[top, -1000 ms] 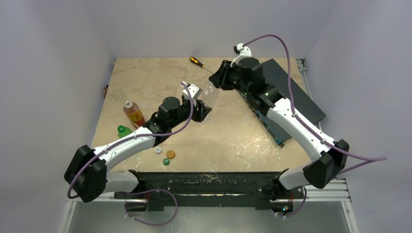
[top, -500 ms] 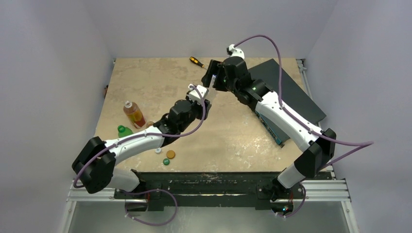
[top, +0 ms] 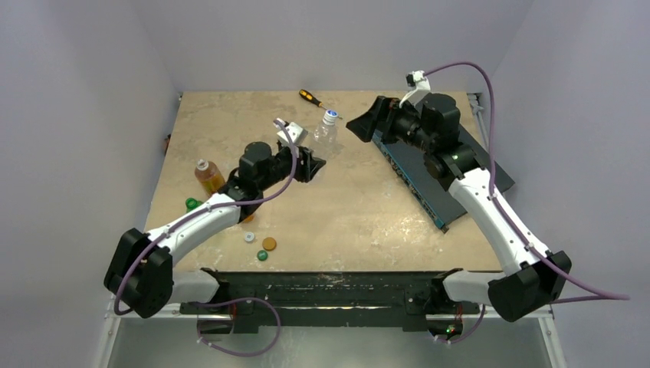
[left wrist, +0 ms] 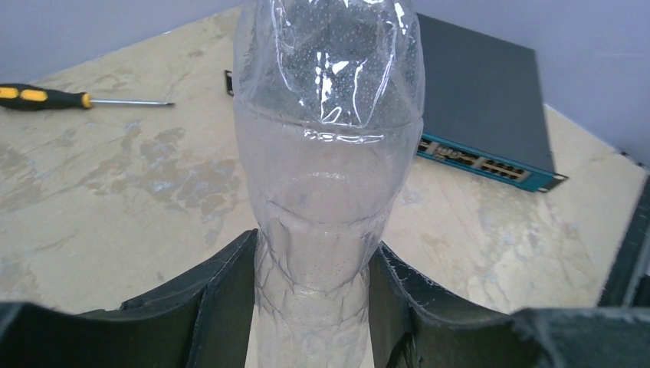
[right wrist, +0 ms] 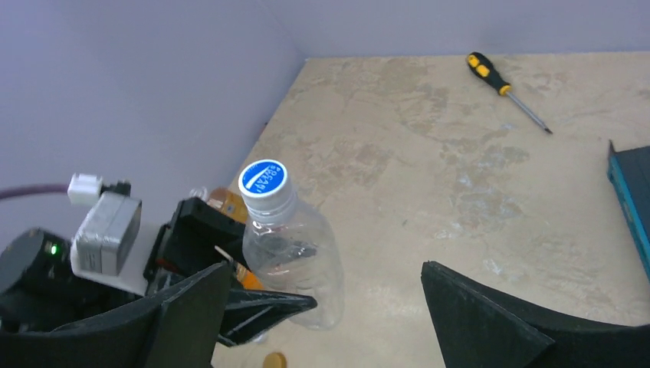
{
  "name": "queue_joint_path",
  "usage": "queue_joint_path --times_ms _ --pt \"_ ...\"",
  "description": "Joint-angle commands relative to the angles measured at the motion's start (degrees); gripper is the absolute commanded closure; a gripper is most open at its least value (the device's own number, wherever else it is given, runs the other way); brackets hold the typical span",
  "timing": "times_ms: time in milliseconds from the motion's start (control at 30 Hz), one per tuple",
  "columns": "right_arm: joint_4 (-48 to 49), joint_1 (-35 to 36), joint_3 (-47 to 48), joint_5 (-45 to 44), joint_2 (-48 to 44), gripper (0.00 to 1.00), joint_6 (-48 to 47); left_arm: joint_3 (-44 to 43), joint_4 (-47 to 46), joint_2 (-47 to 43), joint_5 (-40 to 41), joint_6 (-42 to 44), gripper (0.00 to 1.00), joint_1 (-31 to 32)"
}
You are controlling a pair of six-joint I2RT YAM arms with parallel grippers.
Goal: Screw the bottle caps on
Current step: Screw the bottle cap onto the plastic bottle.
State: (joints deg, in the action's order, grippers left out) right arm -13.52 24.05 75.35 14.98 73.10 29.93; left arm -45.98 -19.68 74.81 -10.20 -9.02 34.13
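Observation:
A clear bottle (top: 325, 133) leans over the table with a blue cap (top: 330, 116) on its neck. My left gripper (top: 312, 163) is shut on its lower body; in the left wrist view the clear bottle (left wrist: 329, 153) is pinched between both black fingers (left wrist: 207, 299). My right gripper (top: 363, 123) stands open to the right of the cap, touching nothing. The right wrist view shows the blue cap (right wrist: 263, 179) and the bottle (right wrist: 295, 261) ahead of the wide-apart jaws. An amber bottle (top: 209, 177) and a green bottle (top: 193, 204) stand at the left. White (top: 249, 237), orange (top: 269, 244) and green (top: 262, 255) caps lie loose near the front.
A black-and-orange screwdriver (top: 310, 96) lies at the back of the table. A dark network switch (top: 429, 157) lies under my right arm, its port side facing the middle. Walls close in the table on the left, back and right.
My right gripper opened wide and drew back to the right, off the bottle's top. The left arm shifted with the clear bottle, which now shows its blue cap.

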Motion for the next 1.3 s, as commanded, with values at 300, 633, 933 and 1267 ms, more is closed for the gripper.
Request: queue_joint_path --times_ms 300,633,933,1267 --pt "33.26 -5.53 -10.47 36.12 -0.48 0.25 3.20 6.01 -12.50 -5.10 -37.57 -15.42 1.00 -7.32" --pt "40.49 -4.46 -10.96 39.40 2.11 0.36 7.39 6.25 -17.00 -3.45 -40.88 -19.35 1.00 -7.37" --pt "40.52 -2.05 -9.73 38.37 2.98 0.41 7.13 6.29 -18.28 -2.29 -41.32 -20.34 1.00 -7.37" --pt "37.16 0.30 -8.92 35.29 3.46 0.59 5.57 6.78 -17.80 -1.93 -40.51 -20.15 1.00 -7.33"
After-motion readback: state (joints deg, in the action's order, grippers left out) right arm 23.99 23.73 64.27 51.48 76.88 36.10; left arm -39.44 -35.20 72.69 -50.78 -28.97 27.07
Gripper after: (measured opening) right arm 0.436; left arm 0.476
